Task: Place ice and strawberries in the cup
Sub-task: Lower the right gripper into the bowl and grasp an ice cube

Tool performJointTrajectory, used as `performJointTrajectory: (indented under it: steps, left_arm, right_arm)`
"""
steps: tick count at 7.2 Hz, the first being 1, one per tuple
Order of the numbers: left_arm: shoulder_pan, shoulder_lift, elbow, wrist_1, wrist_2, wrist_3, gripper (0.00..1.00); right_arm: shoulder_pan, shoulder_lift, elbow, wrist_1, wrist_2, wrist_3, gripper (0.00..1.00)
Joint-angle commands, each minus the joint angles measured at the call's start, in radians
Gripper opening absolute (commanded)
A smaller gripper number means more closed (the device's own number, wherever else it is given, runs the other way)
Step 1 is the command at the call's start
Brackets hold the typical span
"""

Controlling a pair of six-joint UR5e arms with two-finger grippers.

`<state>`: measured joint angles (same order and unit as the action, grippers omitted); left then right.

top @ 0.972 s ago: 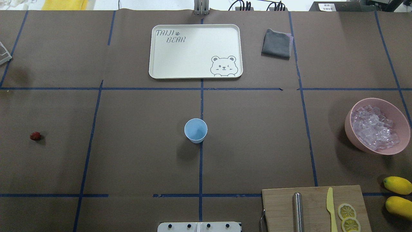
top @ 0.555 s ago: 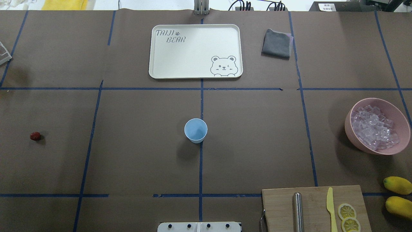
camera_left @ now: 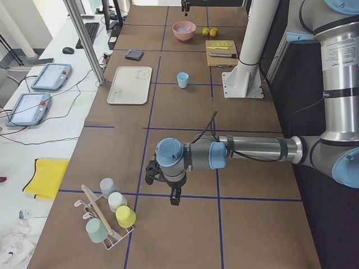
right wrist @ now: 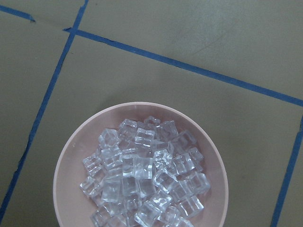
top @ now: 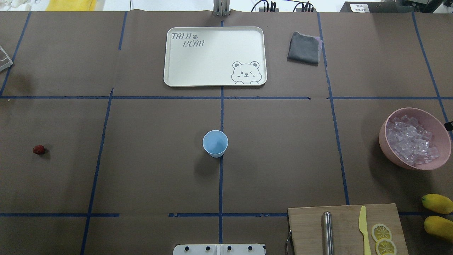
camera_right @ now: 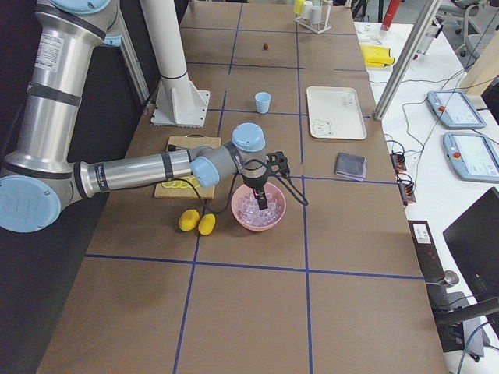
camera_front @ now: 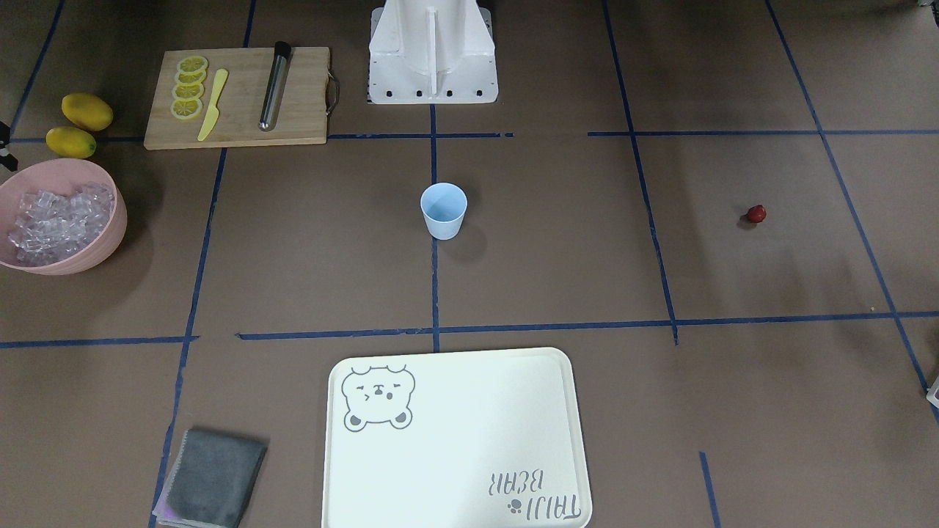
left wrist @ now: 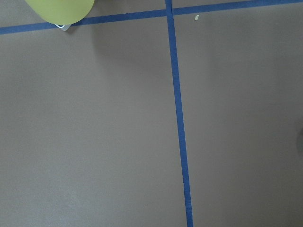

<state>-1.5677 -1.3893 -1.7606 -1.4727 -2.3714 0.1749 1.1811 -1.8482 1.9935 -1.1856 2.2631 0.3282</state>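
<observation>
The pale blue cup (top: 215,143) stands upright and empty at the table's middle; it also shows in the front view (camera_front: 443,210). The dark red strawberry (top: 39,149) lies alone far to the left. The ice (top: 410,140) fills a pink bowl (top: 384,141) at the right, and the right wrist view looks straight down on the ice (right wrist: 142,175). My right gripper (camera_right: 261,200) hangs over the bowl. My left gripper (camera_left: 174,197) hangs over bare table far left of the strawberry. I cannot tell whether either is open or shut.
A white bear tray (top: 177,79) and a grey cloth (top: 304,47) lie at the far side. A cutting board (top: 308,226) with a metal cylinder (top: 327,232), a yellow knife and lemon slices sits front right, beside two mangoes (top: 437,203). A rack of cups (camera_left: 112,216) stands near my left gripper.
A dark tip of my right gripper has come into the overhead view at the right edge by the pink bowl. Cup, strawberry and bowl have not moved.
</observation>
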Motion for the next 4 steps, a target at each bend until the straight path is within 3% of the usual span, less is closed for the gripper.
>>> performJointTrajectory:
  steps: [1, 4]
  left_arm:
    - [0.000, -0.001, 0.000, 0.000, 0.000, 0.000, 1.00]
    - [0.000, -0.001, 0.001, 0.000, 0.000, 0.000, 1.00]
  right_arm:
    - [-0.069, -0.012, -0.035, 0.076, -0.048, 0.067, 0.98]
    - [-0.130, -0.012, -0.068, 0.077, -0.088, 0.080, 0.93]
